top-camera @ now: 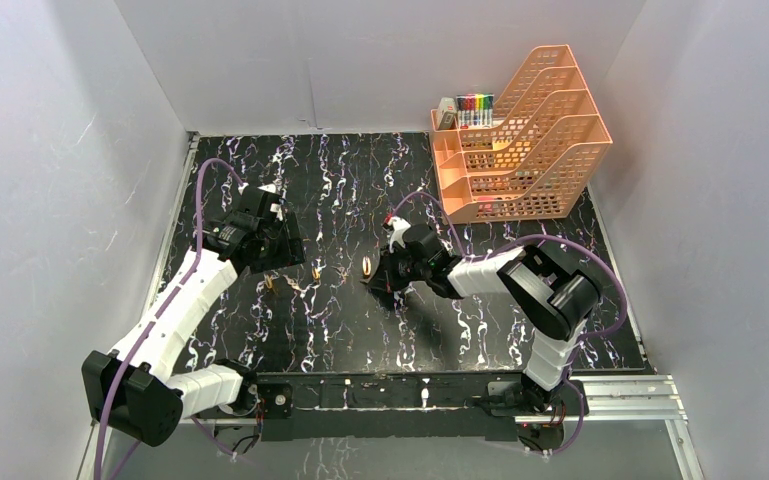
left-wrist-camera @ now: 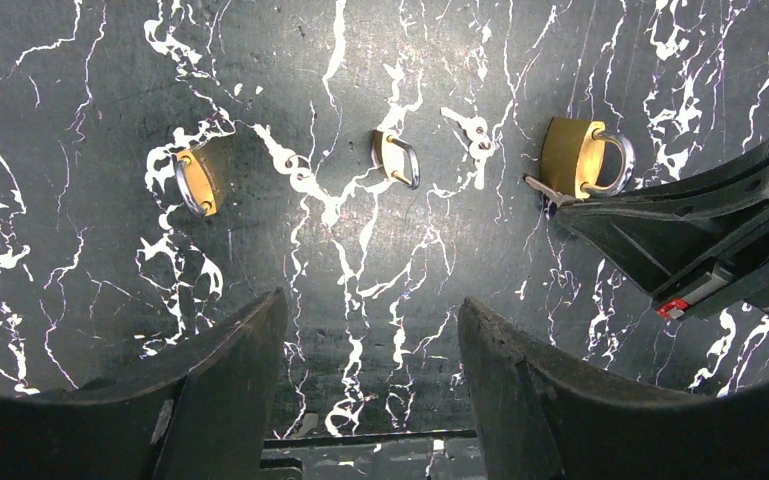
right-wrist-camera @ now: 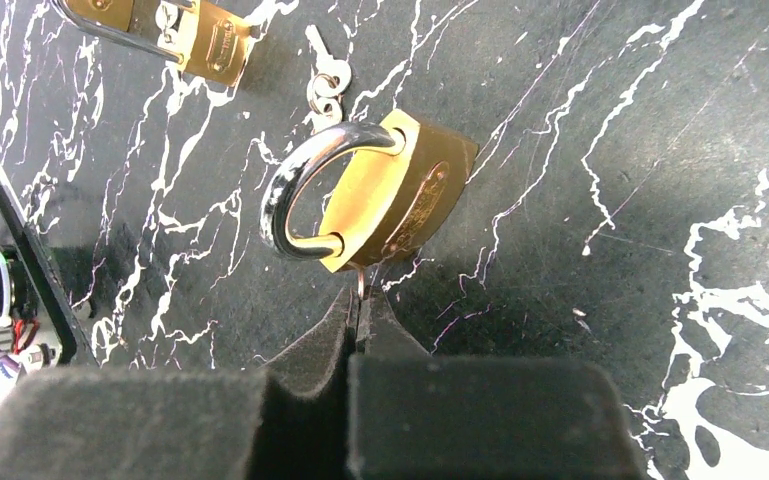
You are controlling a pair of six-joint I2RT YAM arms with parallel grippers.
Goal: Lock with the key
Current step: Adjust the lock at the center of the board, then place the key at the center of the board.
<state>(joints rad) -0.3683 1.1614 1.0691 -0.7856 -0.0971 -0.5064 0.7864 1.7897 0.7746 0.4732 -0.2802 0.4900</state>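
Apparently right gripper pinching key, at padlock base, left gripper parted, empty

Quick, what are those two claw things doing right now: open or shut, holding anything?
Left end effector: open, holding nothing.
Right end effector: closed on the key, its tip at the padlock.

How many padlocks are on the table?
3, in a row across the table: left padlock, middle padlock, and right padlock at the right gripper, which holds the key. None looks hidden.
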